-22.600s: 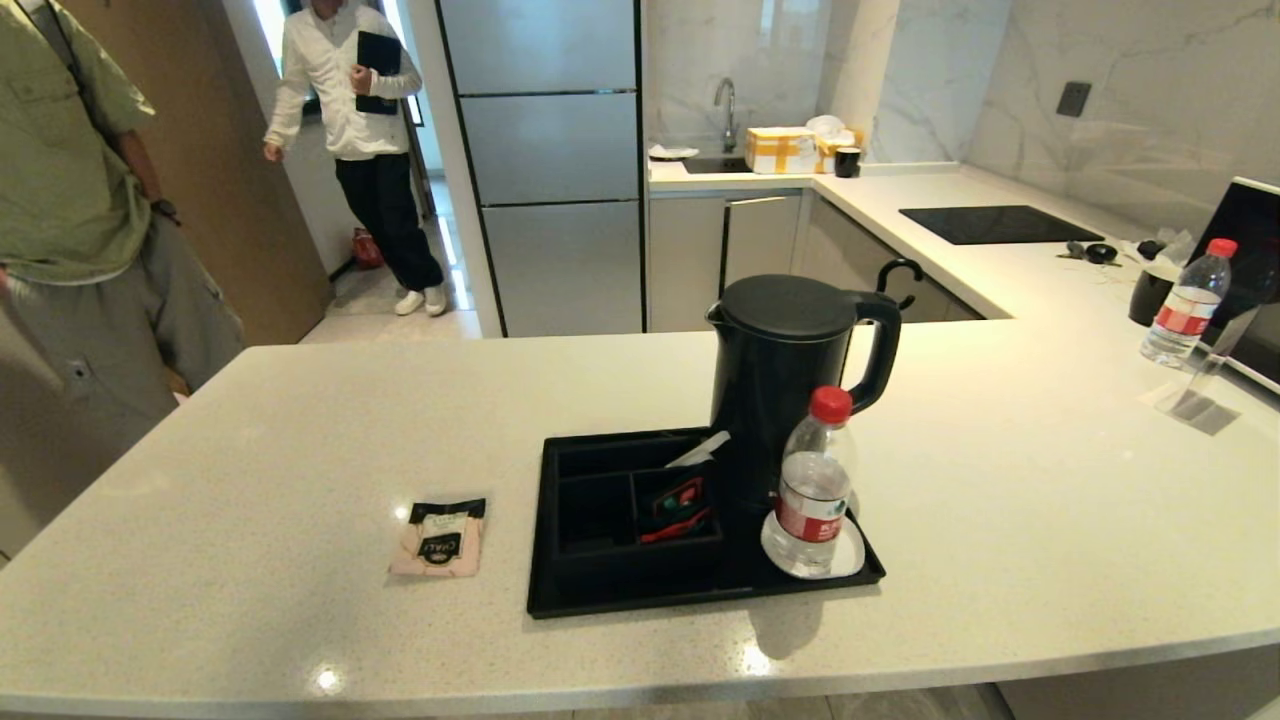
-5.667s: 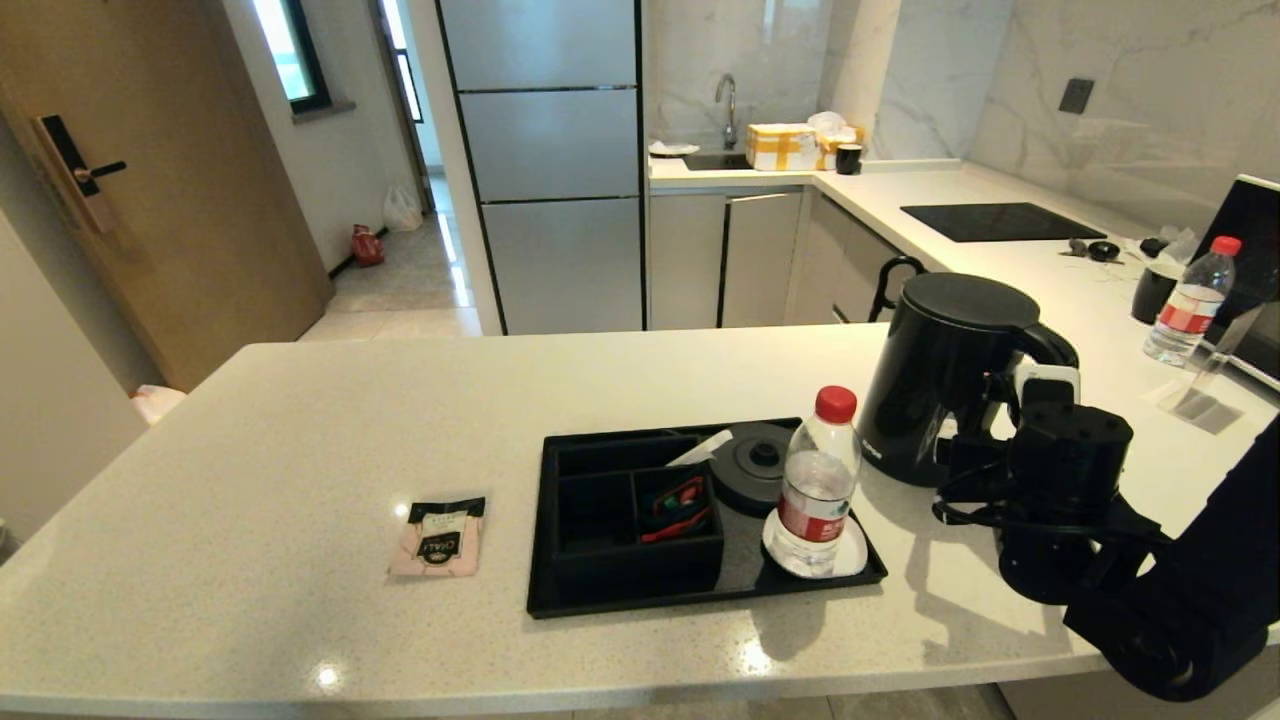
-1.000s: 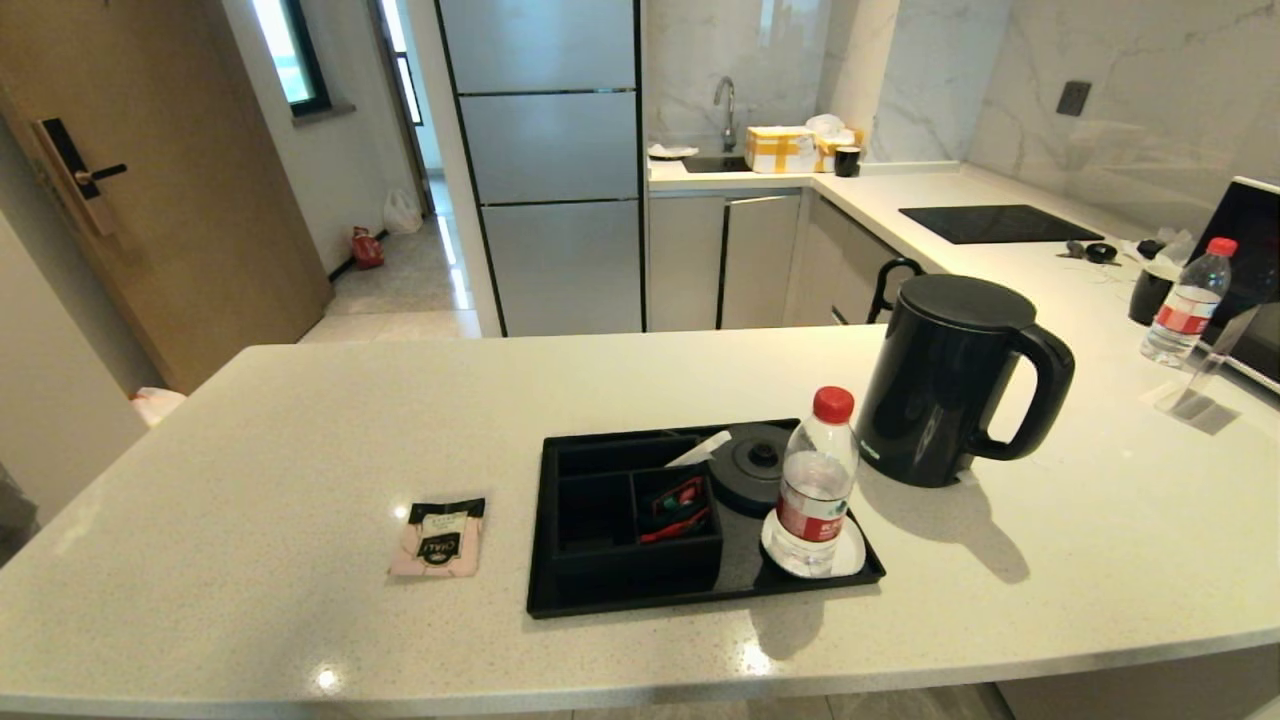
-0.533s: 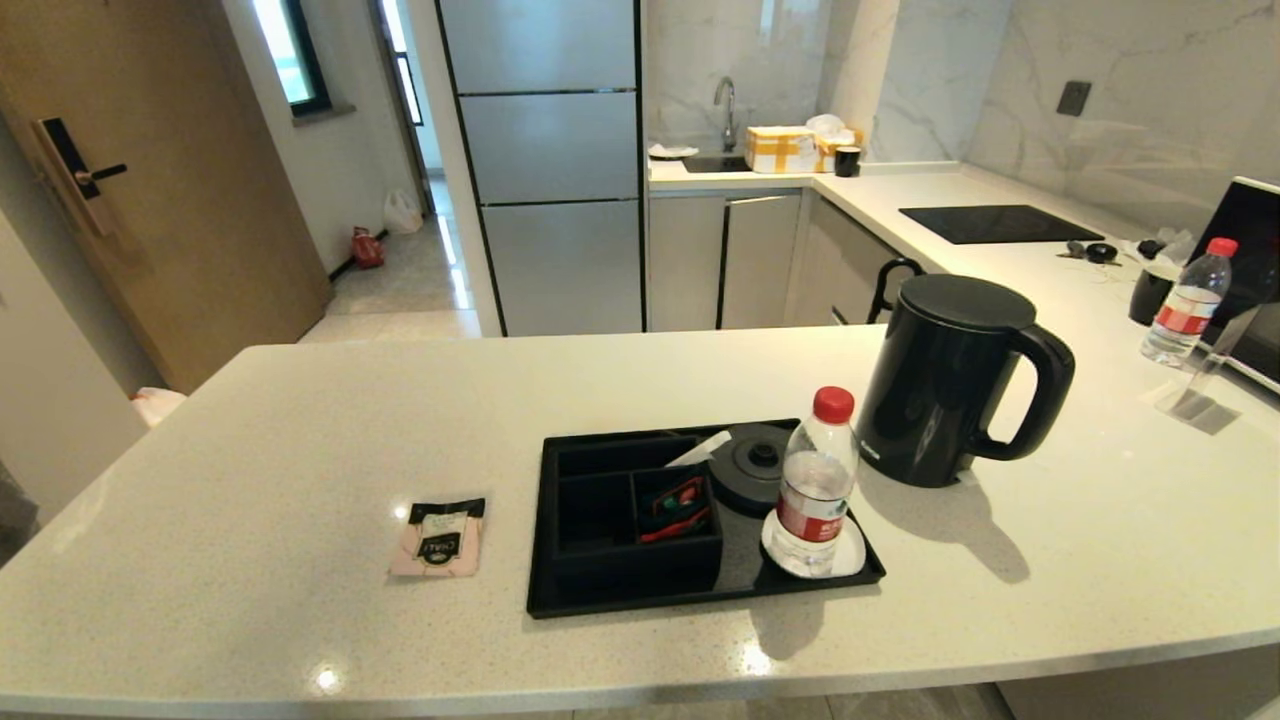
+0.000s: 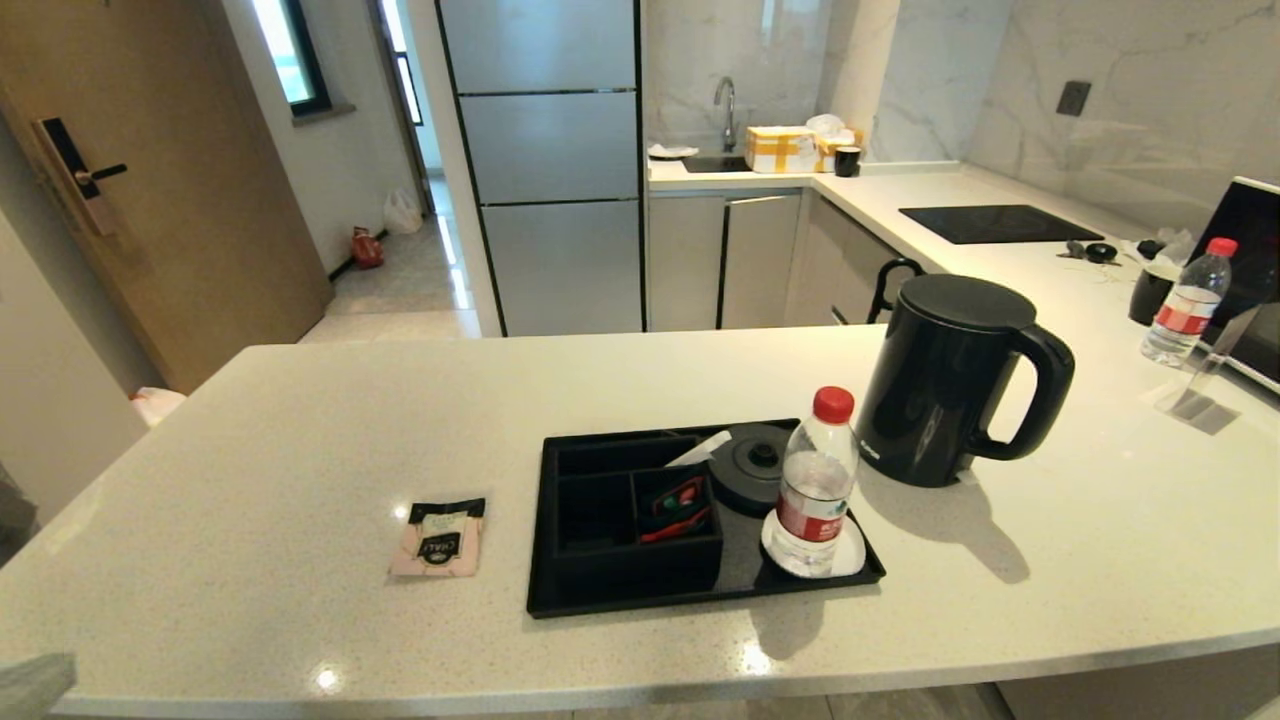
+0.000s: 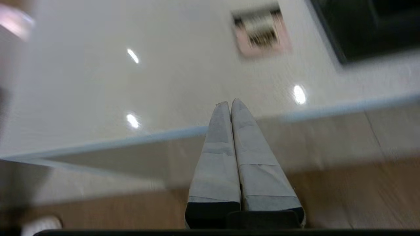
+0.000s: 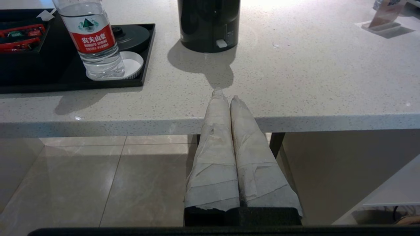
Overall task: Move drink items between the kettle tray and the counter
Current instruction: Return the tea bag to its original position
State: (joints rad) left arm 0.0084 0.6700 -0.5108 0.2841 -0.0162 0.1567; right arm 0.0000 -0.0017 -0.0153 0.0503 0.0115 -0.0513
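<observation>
The black kettle (image 5: pixel 950 380) stands on the counter (image 5: pixel 300 420), just right of the kettle tray (image 5: pixel 700 600); its round base (image 5: pixel 755 465) on the tray is bare. The pink sachet (image 5: pixel 440 537) lies flat on the counter left of the tray. My left gripper (image 6: pixel 229 103) is shut and empty over the counter's front edge, short of the sachet (image 6: pixel 262 32); its grey tip (image 5: pixel 35 685) shows in the head view's bottom left corner. My right gripper (image 7: pixel 224 95) is shut and empty at the front edge, facing the kettle (image 7: pixel 210 24).
A water bottle (image 5: pixel 815 485) with a red cap stands on the white coaster (image 7: pixel 133 64) at the tray's near right corner. Red packets (image 5: pixel 675 505) fill one tray compartment. Another bottle (image 5: pixel 1185 300) and a clear stand (image 5: pixel 1195 395) sit far right.
The left gripper's tip has come into the head view's bottom left corner. Kettle, sachet, bottle and tray have not moved.
</observation>
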